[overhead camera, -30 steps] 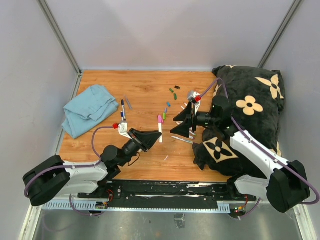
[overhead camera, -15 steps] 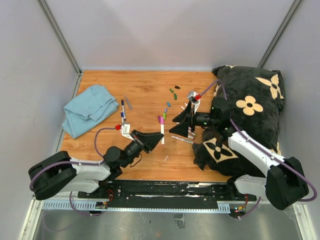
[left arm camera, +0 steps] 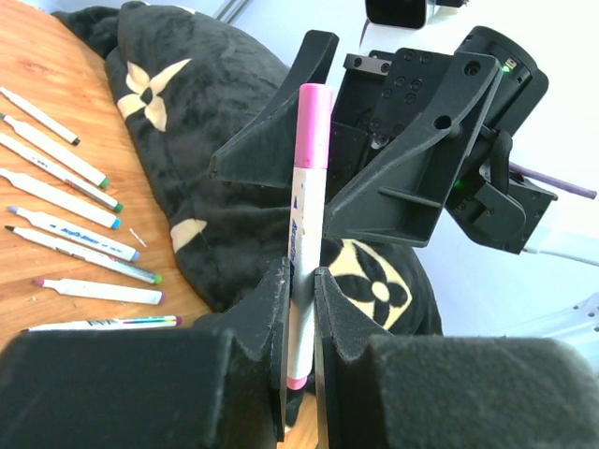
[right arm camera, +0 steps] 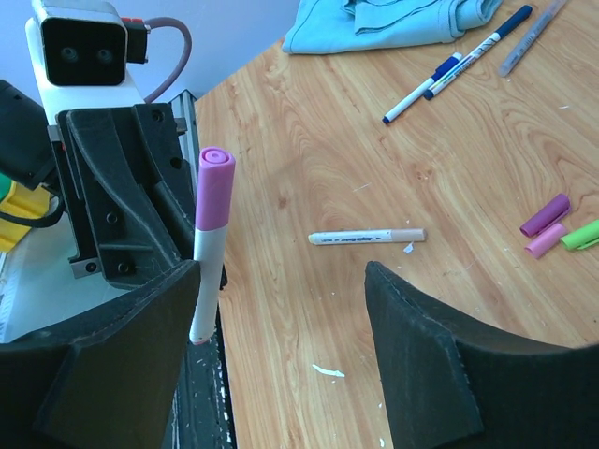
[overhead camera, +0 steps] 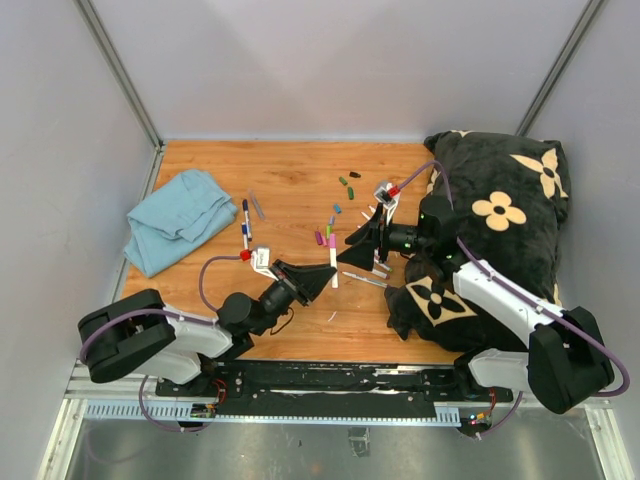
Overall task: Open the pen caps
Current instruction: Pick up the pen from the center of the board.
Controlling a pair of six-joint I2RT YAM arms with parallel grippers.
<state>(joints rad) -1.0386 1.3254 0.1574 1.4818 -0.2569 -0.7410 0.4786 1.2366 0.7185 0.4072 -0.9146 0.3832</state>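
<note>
Nearest the bases, the left gripper [overhead camera: 322, 276] is clenched on a white pen [left arm camera: 301, 271]. It grips the barrel low and holds the pen upright over the middle of the table [overhead camera: 290, 335]. Blue print runs along the barrel, too small to read. The pink cap [left arm camera: 314, 126] sits on the pen's top end.

The right gripper [right arm camera: 281, 271] faces it with its jaws spread wide and grasps nothing. Its fingers [left arm camera: 281, 131] stand on either side of the pink cap. In the right wrist view the pen is just beside one finger, with a wide gap to the other. Whether it touches that finger cannot be told.

On the wood below lies a loose pen [right arm camera: 367, 237] with dark lettering that is not legible. A row of uncapped pens [left arm camera: 65, 210] lies side by side beside the left edge of the cushion [overhead camera: 500, 225], with blue wording on some barrels, also unreadable.

Farther out are the loose caps. Purple, pink and green ones [right arm camera: 552, 227] lie close together just beyond the grippers. More caps [overhead camera: 346, 184], in blue, green and black, are scattered toward the far edge.

To the left, two blue-capped pens [overhead camera: 245, 220] and a grey one lie just beside the cloth [overhead camera: 180, 218], which is bunched near the left edge. The black cushion, patterned with cream flowers, covers the right side and hangs over the right and near edges.

Bare wood shows between the cloth and the grippers. There is also a bare strip along the far edge, below the back wall.
</note>
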